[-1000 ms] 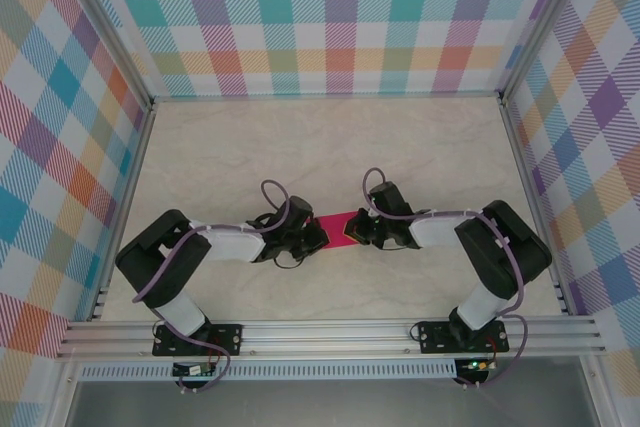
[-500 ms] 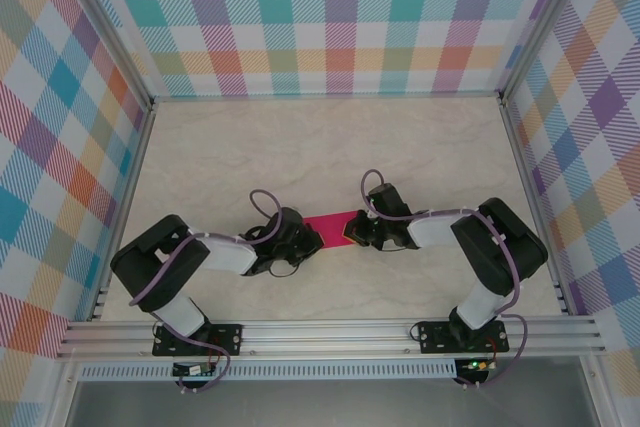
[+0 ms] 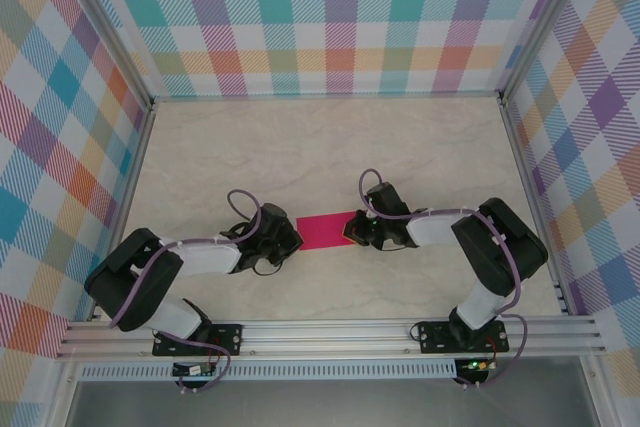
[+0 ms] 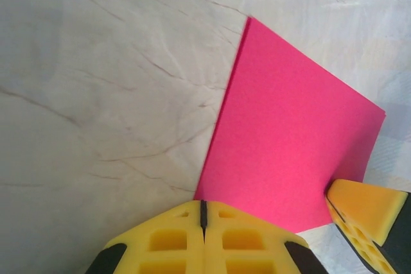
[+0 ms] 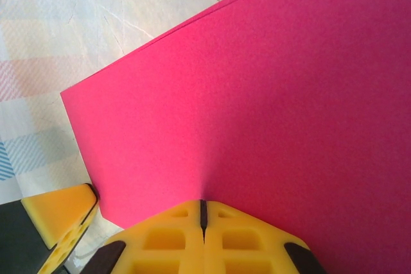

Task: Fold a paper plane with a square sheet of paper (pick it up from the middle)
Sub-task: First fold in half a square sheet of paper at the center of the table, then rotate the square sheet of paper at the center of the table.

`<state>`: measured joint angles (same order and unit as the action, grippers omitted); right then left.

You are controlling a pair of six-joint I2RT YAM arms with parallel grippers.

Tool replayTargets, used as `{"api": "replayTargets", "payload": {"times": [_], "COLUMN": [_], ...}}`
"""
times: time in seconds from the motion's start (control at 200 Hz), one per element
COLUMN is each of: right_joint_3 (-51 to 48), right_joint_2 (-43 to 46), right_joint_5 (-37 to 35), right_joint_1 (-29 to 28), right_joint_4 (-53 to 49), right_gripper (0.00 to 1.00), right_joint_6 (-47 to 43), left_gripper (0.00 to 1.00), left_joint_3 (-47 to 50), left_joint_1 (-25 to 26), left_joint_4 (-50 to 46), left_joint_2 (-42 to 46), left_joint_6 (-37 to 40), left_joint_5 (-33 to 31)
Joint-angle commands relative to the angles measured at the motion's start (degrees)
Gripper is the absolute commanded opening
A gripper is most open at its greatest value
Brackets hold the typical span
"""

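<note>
At centre of table: square sheet of paper, flat | likely light, limp, creasable; take at middle | left gripper closed, empty, at its edge | right gripper closed at opposite edge, hold unclear

Bright, diffuse light from above; faint soft shadows hug the robot arms on the pale marbled counter. Wrist close-ups crisp, near edges slightly soft.
</note>
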<state>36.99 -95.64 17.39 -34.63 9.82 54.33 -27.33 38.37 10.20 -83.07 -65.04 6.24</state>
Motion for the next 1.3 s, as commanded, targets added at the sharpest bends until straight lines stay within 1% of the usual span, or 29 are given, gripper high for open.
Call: {"api": "replayTargets", "payload": {"times": [0.0, 0.09, 0.16, 0.205, 0.23, 0.245, 0.27, 0.29, 0.305, 0.31, 0.315, 0.325, 0.37, 0.415, 0.49, 0.555, 0.625, 0.715, 0.805, 0.985, 1.195, 1.295], "right_joint_3": [-1.98, 0.1, 3.38, 6.26, 8.07, 9.05, 10.65, 11.78, 12.64, 13.19, 13.19, 13.96, 16.94, 20.23, 25.13, 29.22, 33.38, 37.95, 41.92, 46.58, 46.4, 43.97], "right_joint_2": [-2.19, -1.63, -0.6, 0.15, 0.46, 0.64, 0.91, 1.14, 1.29, 1.32, 1.32, 1.35, 0.86, -0.5, -3.49, -6.87, -10.33, -14.3, -17.76, -22.42, -25.28, -24.09], "right_joint_5": [-6.78, -5.79, -4.84, -4.53, -4.54, -4.62, -4.72, -4.76, -4.73, -4.78, -4.78, -4.78, -5.11, -5.51, -6.27, -7.3, -7.86, -8.2, -8.13, -7.65, -5.43, -2.38], "right_joint_1": [0.44, 0.44, 0.36, 0.27, 0.18, 0.1, -0.05, -0.21, -0.24, -0.28, -0.28, -0.46, -0.84, -1.4, -3.04, -4.68, -6.37, -8.05, -9.45, -11.74, -14.18, -15.31], "right_joint_4": [-12.17, -12.79, -14.46, -16.73, -18.17, -18.99, -20.31, -21.01, -21.48, -21.86, -21.86, -22.16, -24.13, -26.29, -29.24, -31.3, -32.83, -33.91, -35.29, -37.64, -39.27, -40.18], "right_gripper": [0.0, 0.0, 0.01, 0.03, 0.07, 0.11, 0.2, 0.28, 0.33, 0.36, 0.36, 0.4, 0.49, 0.53, 0.54, 0.52, 0.47, 0.46, 0.46, 0.46, 0.45, 0.44], "right_joint_6": [-2.19, -3.96, -6.38, -8.17, -9.07, -9.59, -10.4, -10.97, -11.21, -11.36, -11.36, -11.47, -11.56, -11.29, -10.69, -10.0, -9.22, -8.98, -9.13, -9.59, -11.75, -17.11], "left_gripper": [0.0, 0.0, 0.0, 0.06, 0.1, 0.12, 0.17, 0.22, 0.27, 0.29, 0.3, 0.34, 0.43, 0.48, 0.56, 0.63, 0.69, 0.77, 0.81, 0.85, 0.92, 0.94], "left_joint_3": [1.78, -0.59, -4.38, -7.42, -9.12, -10.02, -11.67, -12.99, -13.86, -14.18, -14.61, -15.06, -17.37, -18.63, -19.62, -20.28, -20.97, -21.85, -22.05, -21.61, -21.56, -21.65], "left_joint_1": [-1.59, -2.12, -2.55, -3.08, -3.52, -3.72, -4.2, -4.68, -5.07, -5.24, -5.41, -5.83, -7.8, -9.74, -12.84, -14.91, -17.07, -18.61, -19.29, -19.78, -19.91, -19.91], "left_joint_4": [-9.97, -12.86, -17.25, -20.77, -22.57, -23.7, -25.55, -29.32, -31.19, -31.72, -32.3, -33.39, -36.73, -38.37, -39.32, -40.13, -41.56, -43.08, -43.93, -44.57, -44.8, -44.74], "left_joint_2": [3.04, 6.47, 8.51, 8.97, 8.91, 8.88, 8.74, 8.5, 8.3, 8.2, 8.06, 7.89, 6.94, 6.41, 6.41, 6.75, 7.05, 6.99, 6.41, 6.36, 6.36, 6.25], "left_joint_6": [1.9, 4.8, 8.92, 11.95, 13.42, 14.35, 15.44, 16.03, 16.33, 16.42, 16.52, 16.69, 17.94, 18.98, 20.17, 20.9, 21.28, 22.23, 22.78, 23.72, 24.83, 25.99], "left_joint_5": [-3.64, -3.47, -3.36, -2.96, -2.78, -2.65, -2.86, -3.47, -3.96, -4.13, -4.26, -4.47, -4.62, -4.1, -3.39, -3.38, -4.13, -5.25, -5.27, -4.86, -4.83, -4.5]}}
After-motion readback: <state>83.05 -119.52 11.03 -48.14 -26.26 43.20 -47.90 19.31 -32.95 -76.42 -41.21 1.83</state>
